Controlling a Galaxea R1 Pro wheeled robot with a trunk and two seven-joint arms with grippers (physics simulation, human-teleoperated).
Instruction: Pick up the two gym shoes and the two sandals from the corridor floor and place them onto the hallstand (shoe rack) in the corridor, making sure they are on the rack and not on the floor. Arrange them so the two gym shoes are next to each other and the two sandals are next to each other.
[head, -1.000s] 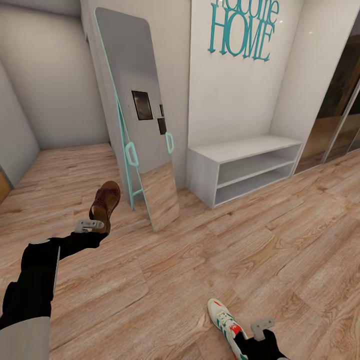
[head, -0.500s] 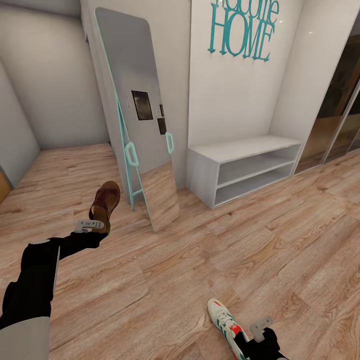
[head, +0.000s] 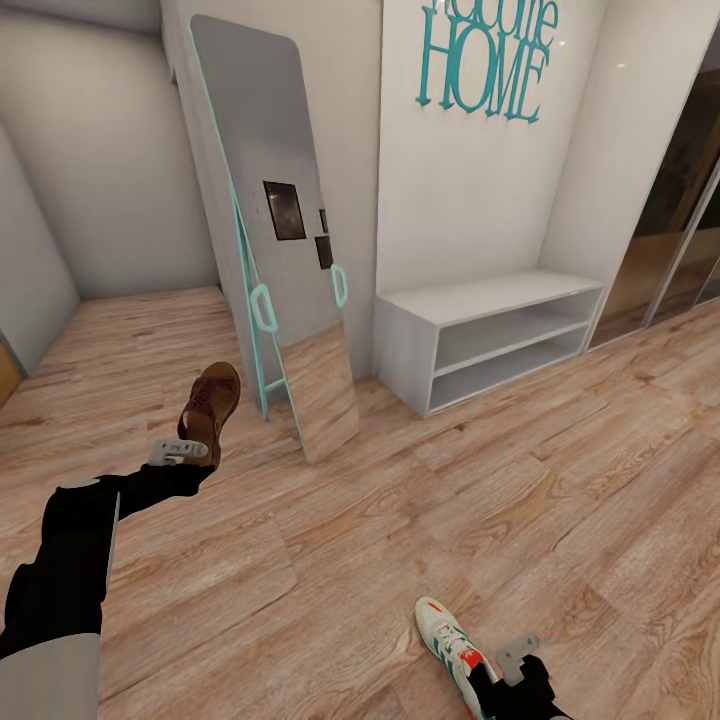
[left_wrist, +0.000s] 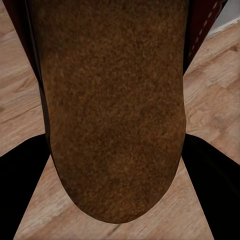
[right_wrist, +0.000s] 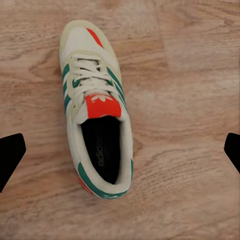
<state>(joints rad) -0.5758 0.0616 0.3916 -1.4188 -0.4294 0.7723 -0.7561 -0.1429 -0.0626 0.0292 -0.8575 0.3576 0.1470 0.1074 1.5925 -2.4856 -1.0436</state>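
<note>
- The right gripper (head: 512, 662) hangs directly above a gym shoe (head: 452, 645) lying on the corridor floor (head: 560, 500) close to the robot, its fingers spread wide and holding nothing.
- In the right wrist view the gym shoe (right_wrist: 95, 107) lies between the two dark fingertips (right_wrist: 10, 155), well clear of both; its long axis runs across the line joining them, so closing would likely meet the shoe's sides.
- In the head view the shoe's red-tipped toe points away from the robot, heel under the wrist, long axis running roughly out toward the far wall.
- The left gripper (head: 180, 450) holds a brown sandal (head: 210, 402) at its heel end, clear of the floor as far as can be judged; the toe points away, toward the leaning mirror (head: 285, 250).
- In the left wrist view the sandal's sole (left_wrist: 115, 110) sits between the closed-in fingers.
- A low white two-shelf bench (head: 500, 335) stands against the far wall under the "HOME" lettering (head: 485, 60), well apart from both shoes.
- The right arm is plainly the nearer to the gym shoe; a straight descent looks like the coming move.
</note>
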